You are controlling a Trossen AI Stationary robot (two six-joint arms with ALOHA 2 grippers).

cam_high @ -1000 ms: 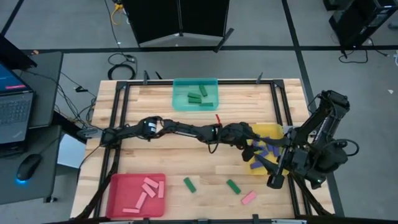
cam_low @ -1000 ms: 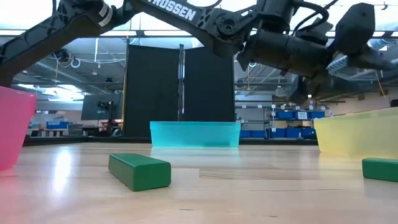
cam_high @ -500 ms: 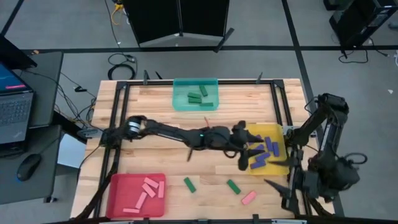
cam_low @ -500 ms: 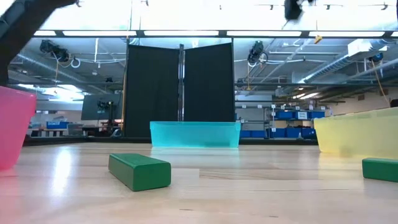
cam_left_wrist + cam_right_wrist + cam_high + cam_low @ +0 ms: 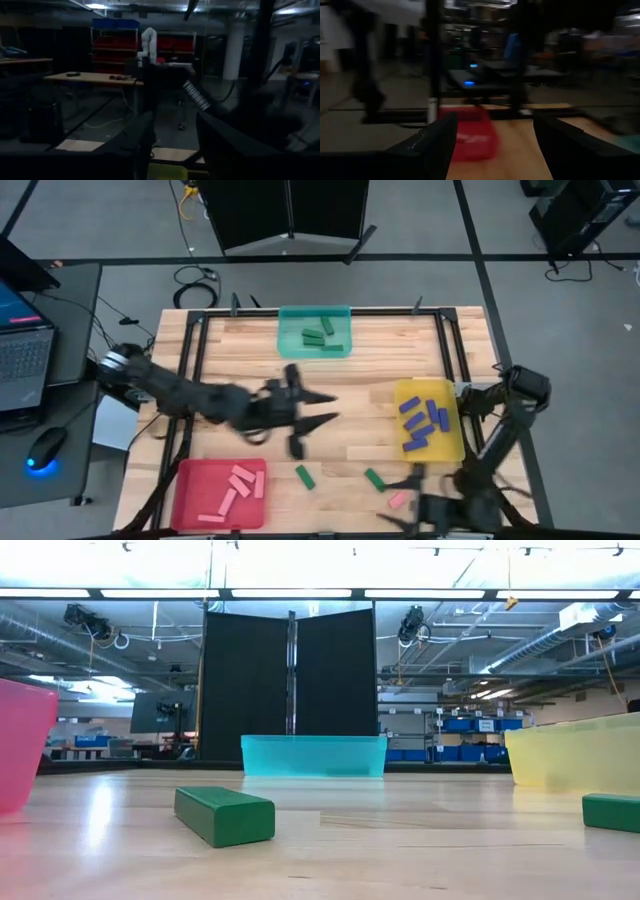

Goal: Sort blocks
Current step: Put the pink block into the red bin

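Note:
Green blocks [image 5: 316, 335] lie in the teal tray [image 5: 286, 348], blue blocks [image 5: 420, 425] in the yellow tray [image 5: 402, 392], pink blocks [image 5: 236, 485] in the red tray [image 5: 190, 480]. Two green blocks [image 5: 305, 476] [image 5: 375, 479] and one pink block [image 5: 400, 499] lie flat on the bare table near its near edge; the low view shows the green ones [image 5: 224, 815] [image 5: 610, 812]. My left gripper [image 5: 325, 408] [image 5: 172, 150] hangs open over the table's middle, holding nothing. My right gripper [image 5: 408, 500] [image 5: 495, 150] is open above the near edge by the pink block, facing the red tray [image 5: 472, 131].
A black frame [image 5: 196, 330] borders the tabletop. A laptop [image 5: 22, 350] and a mouse [image 5: 44, 448] sit on a side desk beyond the left edge. Bare wood [image 5: 250, 370] lies between the teal tray and the red tray. Neither arm shows in the low view.
My left arm has pulled back from the yellow tray toward the table's left, its gripper now over the middle. My right arm has swung from beside the yellow tray down to the near edge and turned to face left. Both arms have left the low view.

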